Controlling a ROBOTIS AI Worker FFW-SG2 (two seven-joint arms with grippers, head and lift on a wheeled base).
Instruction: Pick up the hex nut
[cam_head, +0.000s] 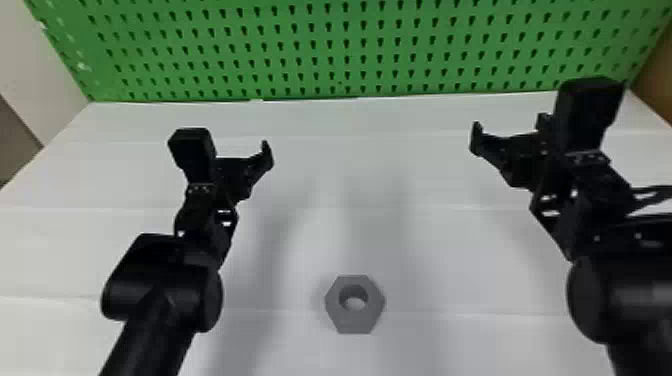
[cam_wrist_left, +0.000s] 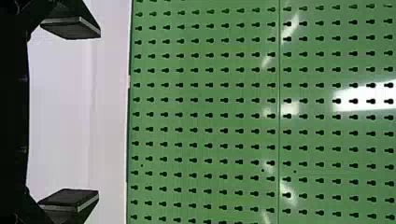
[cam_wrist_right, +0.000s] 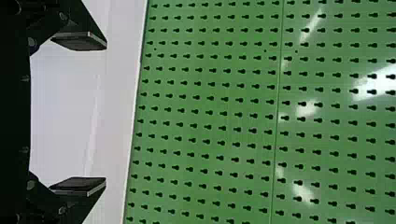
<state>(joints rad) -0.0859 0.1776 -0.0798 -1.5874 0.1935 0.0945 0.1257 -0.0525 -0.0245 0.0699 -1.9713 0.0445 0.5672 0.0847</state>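
Left black two-finger gripper: fingers spread, nothing held, over white panelled table, left side. Grey hexagonal metal-looking nut: flat near table's front edge, probably centred, edge out of frame. Right black two-finger gripper: also spread, empty. Risk: off-centre closing skids nut; low approach knocks it.

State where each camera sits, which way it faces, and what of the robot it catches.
Head view: on the head, looking forward and down at the hex nut on the white table, green pegboard behind; left arm and right arm show.
Left wrist view: on the left wrist, facing the pegboard past the open left gripper.
Right wrist view: on the right wrist, facing the pegboard past the open right gripper.
Shared by both wrist views: pegboard and white table.
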